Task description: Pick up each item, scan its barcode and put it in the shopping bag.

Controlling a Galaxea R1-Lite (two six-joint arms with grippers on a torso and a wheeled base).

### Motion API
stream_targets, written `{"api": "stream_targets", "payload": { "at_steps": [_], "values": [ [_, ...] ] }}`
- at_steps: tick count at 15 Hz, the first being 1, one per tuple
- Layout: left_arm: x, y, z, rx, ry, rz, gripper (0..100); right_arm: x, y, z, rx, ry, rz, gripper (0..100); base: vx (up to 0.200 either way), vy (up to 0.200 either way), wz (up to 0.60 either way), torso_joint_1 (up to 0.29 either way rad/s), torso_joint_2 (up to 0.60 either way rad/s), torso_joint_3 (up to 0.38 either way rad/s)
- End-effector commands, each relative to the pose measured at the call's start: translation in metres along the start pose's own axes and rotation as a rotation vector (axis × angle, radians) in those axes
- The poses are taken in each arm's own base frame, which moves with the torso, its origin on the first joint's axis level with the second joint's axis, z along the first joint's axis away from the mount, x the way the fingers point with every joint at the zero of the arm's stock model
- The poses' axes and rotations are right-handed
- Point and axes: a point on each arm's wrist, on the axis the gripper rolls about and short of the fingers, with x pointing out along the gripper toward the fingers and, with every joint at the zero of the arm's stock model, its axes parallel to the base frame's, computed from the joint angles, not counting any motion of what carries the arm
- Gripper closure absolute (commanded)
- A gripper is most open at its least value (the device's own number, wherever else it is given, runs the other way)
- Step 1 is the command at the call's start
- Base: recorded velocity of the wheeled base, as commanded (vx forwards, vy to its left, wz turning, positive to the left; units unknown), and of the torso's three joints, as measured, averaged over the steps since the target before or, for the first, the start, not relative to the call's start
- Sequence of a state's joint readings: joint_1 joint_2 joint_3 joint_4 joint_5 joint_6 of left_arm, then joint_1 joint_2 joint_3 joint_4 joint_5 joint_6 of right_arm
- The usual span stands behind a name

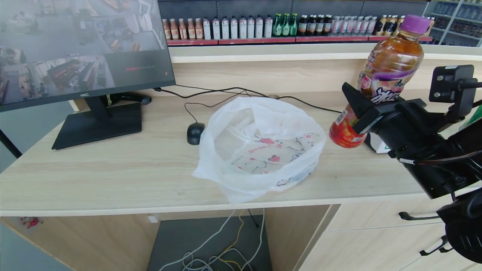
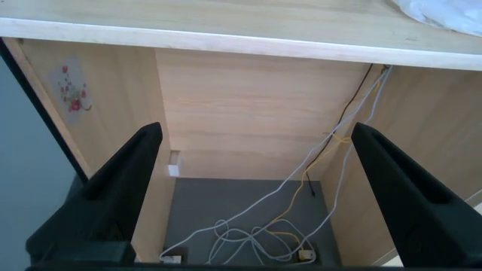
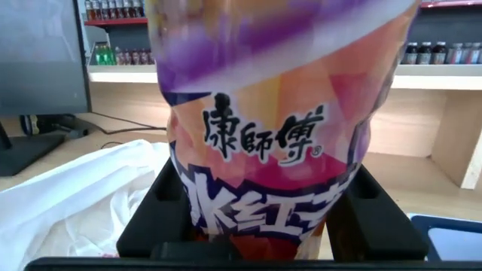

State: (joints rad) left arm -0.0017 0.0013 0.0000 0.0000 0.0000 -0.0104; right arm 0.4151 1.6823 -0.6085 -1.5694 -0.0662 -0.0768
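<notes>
My right gripper (image 1: 367, 113) is shut on a drink bottle (image 1: 380, 79) with a purple cap, amber liquid and a purple and orange label. It holds the bottle tilted in the air, just right of the white shopping bag (image 1: 260, 145), which lies open on the wooden counter (image 1: 113, 169). Up close, the bottle (image 3: 279, 135) sits between the black fingers (image 3: 162, 207), with the bag (image 3: 83, 203) to its left. My left gripper (image 2: 256, 196) is open and hangs above and in front of the counter's front edge, facing down towards loose cables (image 2: 248, 241) on the floor.
A monitor (image 1: 81, 49) on a black stand is at the counter's back left, with a black mouse (image 1: 195, 133) and its cable beside the bag. A white box (image 1: 378, 145) lies behind my right gripper. Shelves of bottles (image 1: 286, 25) line the back wall.
</notes>
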Motion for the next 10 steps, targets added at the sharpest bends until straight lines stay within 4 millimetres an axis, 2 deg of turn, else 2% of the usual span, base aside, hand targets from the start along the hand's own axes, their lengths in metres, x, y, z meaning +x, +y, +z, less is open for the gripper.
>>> {"api": "stream_targets", "payload": {
  "at_steps": [1, 3, 5, 8, 10],
  "values": [
    [0.000, 0.000, 0.000, 0.001, 0.000, 0.000, 0, 0.000, 0.006, 0.004, 0.004, -0.015, 0.020, 100, 0.000, 0.000, 0.00, 0.000, 0.00, 0.000],
    [0.000, 0.000, 0.000, 0.000, 0.000, 0.000, 0, 0.000, 0.017, 0.007, 0.013, -0.028, 0.060, 100, 0.000, 0.000, 0.00, 0.000, 0.00, 0.000],
    [0.000, 0.000, 0.000, 0.000, 0.000, 0.000, 0, 0.000, 0.037, 0.008, 0.039, -0.032, 0.123, 100, 0.000, 0.000, 0.00, 0.000, 0.00, 0.000],
    [0.000, 0.000, 0.000, 0.000, 0.000, 0.000, 0, 0.024, 0.070, 0.006, 0.058, -0.035, 0.191, 100, 0.000, 0.000, 0.00, 0.000, 0.00, 0.000],
    [0.000, 0.000, 0.000, 0.000, 0.000, 0.000, 0, 0.043, 0.085, -0.001, 0.060, -0.041, 0.186, 100, 0.000, 0.000, 0.00, 0.000, 0.00, 0.000]
  ]
}}
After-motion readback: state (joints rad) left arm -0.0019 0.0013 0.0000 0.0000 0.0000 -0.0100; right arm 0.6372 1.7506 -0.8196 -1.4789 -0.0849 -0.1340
